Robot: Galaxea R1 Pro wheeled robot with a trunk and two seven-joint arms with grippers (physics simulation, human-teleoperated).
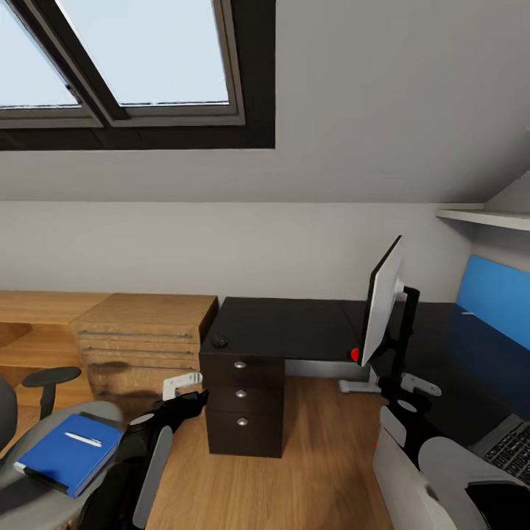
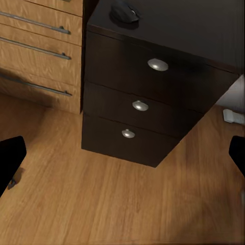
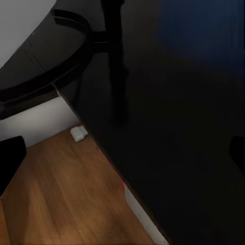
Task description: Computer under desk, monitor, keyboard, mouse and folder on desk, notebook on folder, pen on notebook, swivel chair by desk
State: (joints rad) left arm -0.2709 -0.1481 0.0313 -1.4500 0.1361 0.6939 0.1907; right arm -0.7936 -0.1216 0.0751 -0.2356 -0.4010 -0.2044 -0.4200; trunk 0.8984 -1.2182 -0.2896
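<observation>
The black desk [image 1: 294, 324] carries the monitor [image 1: 383, 298], seen edge-on on its black stand [image 3: 115, 61]. The small dark mouse [image 1: 219, 341] [image 2: 125, 11] lies on the desk's left corner above the drawers [image 2: 140, 102]. The keyboard [image 1: 515, 449] shows at the lower right. The blue folder [image 1: 66, 456] lies on the swivel chair [image 1: 29, 500] with the pen [image 1: 82, 439] on it. A pale box edge with a red mark, the computer [image 3: 145, 214], sits under the desk edge. The notebook is out of view. My left gripper [image 2: 122, 158] hangs open facing the drawers. My right gripper [image 3: 122, 153] is open above the desktop.
A light wooden counter [image 1: 140, 324] with long bar handles [image 2: 35, 23] stands left of the desk. Wooden floor [image 1: 324, 456] lies open between chair and desk. A white foot [image 1: 357, 385] rests on the floor under the desk. A shelf [image 1: 486, 216] juts out at the right wall.
</observation>
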